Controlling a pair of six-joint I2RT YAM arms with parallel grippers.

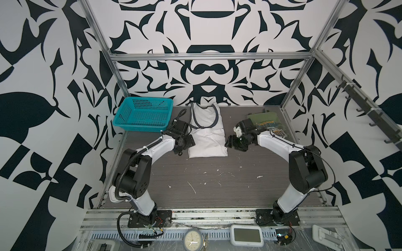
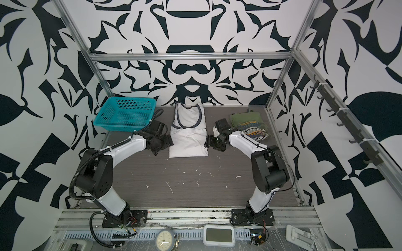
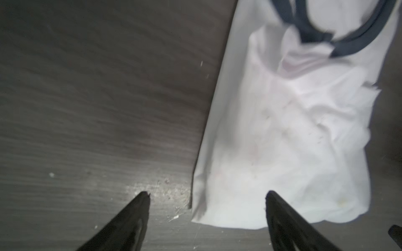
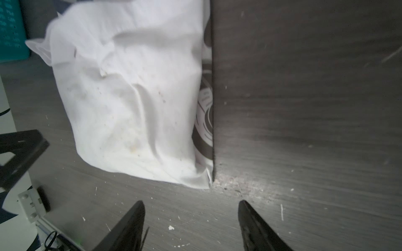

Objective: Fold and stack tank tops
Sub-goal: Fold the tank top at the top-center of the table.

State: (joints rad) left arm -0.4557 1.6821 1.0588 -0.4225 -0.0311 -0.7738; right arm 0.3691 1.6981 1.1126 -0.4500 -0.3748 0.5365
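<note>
Fingers (image 3: 134,217) wide and empty on left gripper (image 3: 207,195) and right gripper (image 4: 191,204), flanking white tank top (image 1: 207,139) at its 9 and 3. Top lies at table's (image 1: 195,184) 12, narrowed, straps far. Olive tank top (image 1: 261,121) lies folded at 2. Judged mid-fold; next needs both near corners pinched, doubled toward straps, then stacked.
</note>
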